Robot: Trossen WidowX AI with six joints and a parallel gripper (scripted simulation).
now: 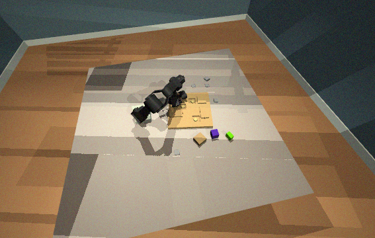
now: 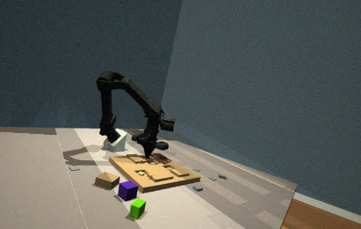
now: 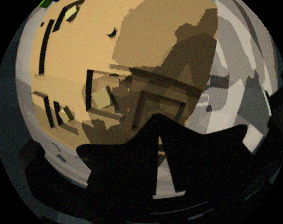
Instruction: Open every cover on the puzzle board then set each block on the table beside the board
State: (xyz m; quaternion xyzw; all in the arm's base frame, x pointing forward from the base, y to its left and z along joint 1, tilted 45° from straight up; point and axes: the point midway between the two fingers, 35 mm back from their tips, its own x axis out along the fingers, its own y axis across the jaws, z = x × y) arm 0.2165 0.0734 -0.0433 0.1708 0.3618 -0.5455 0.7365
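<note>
The tan puzzle board (image 1: 187, 125) (image 2: 172, 186) (image 3: 92, 30) lies flat. Raised covers (image 1: 204, 112) (image 2: 161, 175) are beside openings with pale yellow patches (image 1: 195, 119) (image 2: 141, 173) (image 3: 102, 98); I cannot tell whether these are blocks or well floors. My gripper (image 2: 148, 156) (image 3: 156, 117) is shut and empty, its tips low over the board's far part, beside a shaded square outline in the wrist view. A purple cube (image 1: 214, 133) (image 2: 127, 191), a green block (image 1: 229, 135) (image 2: 137, 208) and a tan block (image 1: 200, 139) (image 2: 107, 180) rest on the table off the board. The arm hides part of the board.
Small grey pieces (image 1: 206, 79) (image 2: 222, 176) lie beyond the board, one more (image 1: 215, 100) (image 2: 197, 188) close to its edge, and another grey piece (image 1: 176, 152) (image 2: 74, 168) lies on the tan block's side. The arm's pale base (image 2: 116, 144) stands behind the board.
</note>
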